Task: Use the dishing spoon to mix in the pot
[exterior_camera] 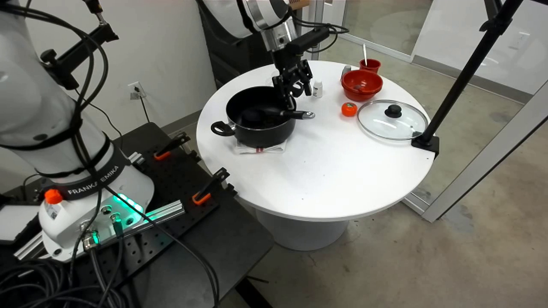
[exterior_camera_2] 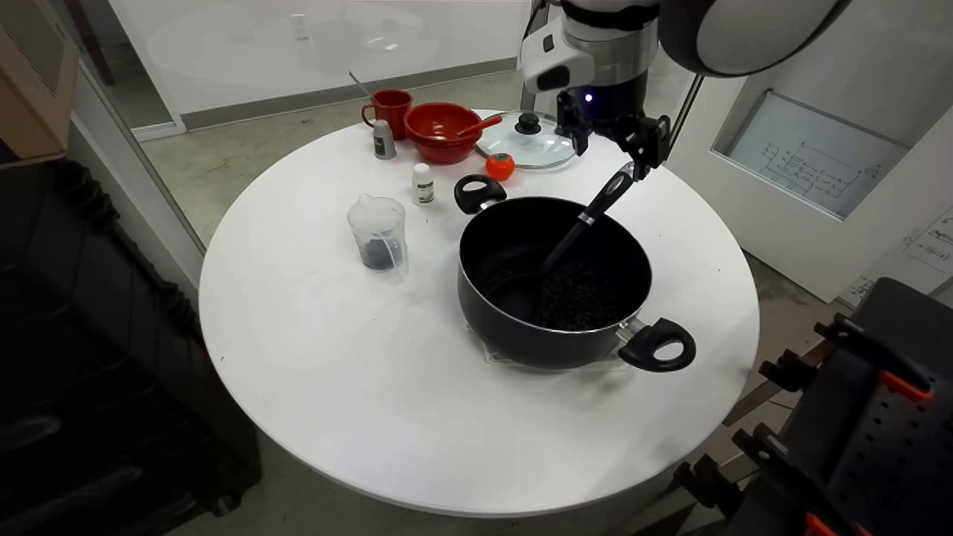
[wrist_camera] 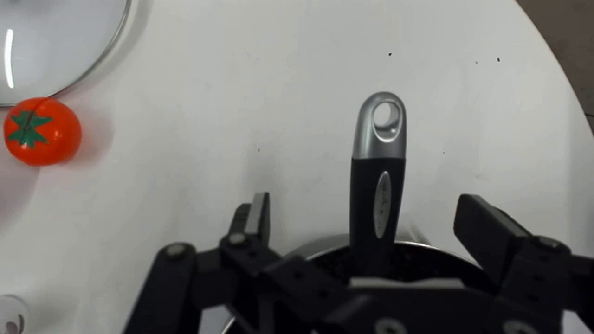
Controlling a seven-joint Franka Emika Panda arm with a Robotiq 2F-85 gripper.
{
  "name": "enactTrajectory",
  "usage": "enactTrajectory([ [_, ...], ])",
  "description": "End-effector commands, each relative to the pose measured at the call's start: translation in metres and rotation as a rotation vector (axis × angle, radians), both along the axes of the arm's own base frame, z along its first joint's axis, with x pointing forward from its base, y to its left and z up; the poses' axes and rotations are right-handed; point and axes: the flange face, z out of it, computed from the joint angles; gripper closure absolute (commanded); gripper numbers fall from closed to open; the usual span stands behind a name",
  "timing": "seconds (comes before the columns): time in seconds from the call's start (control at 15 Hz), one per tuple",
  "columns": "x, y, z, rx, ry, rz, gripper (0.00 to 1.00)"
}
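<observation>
My gripper (wrist_camera: pixel 363 215): jaws wide apart. In wrist view, handle of spoon (wrist_camera: pixel 378 185) shows between them, gap on each side, silver end past jaws. Whether handle sits level with jaws or lower, cannot tell. Spoon tilted, lower end in pot (exterior_camera_2: pixel 514 333) by dark bits (exterior_camera_2: pixel 584 294), handle crossing rim. Tomato (wrist_camera: pixel 46 132) just beside lid (wrist_camera: pixel 55 48), outside jaws.

Round white table (exterior_camera: pixel 334 171) on mottled grey-brown floor (exterior_camera: pixel 492 265), pale walls (exterior_camera: pixel 158 47) beyond
</observation>
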Motion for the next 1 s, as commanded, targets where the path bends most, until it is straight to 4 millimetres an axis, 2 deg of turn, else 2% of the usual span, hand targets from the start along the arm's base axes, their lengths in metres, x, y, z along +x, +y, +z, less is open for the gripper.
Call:
enactTrajectory([
  [0.0,0.018,-0.021,-0.007,0.006,0.027,-0.018,0.00],
  [0.2,0.024,-0.034,-0.010,-0.007,0.033,-0.015,0.00],
  [0.27,0.025,-0.037,-0.012,-0.010,0.035,-0.012,0.03],
  [0.33,0.026,-0.039,-0.012,-0.013,0.041,-0.011,0.25],
  [0.47,0.025,-0.040,-0.014,-0.015,0.049,0.001,0.31],
  [0.6,0.022,-0.041,-0.015,-0.015,0.068,0.011,0.46],
  [0.67,0.019,-0.042,-0.014,-0.014,0.079,0.020,0.20],
  [0.73,0.017,-0.043,-0.014,-0.017,0.092,0.025,0.11],
  [0.87,0.011,-0.048,-0.014,-0.021,0.112,0.036,0.02],
  [0.93,0.009,-0.052,-0.015,-0.025,0.119,0.036,0.00],
])
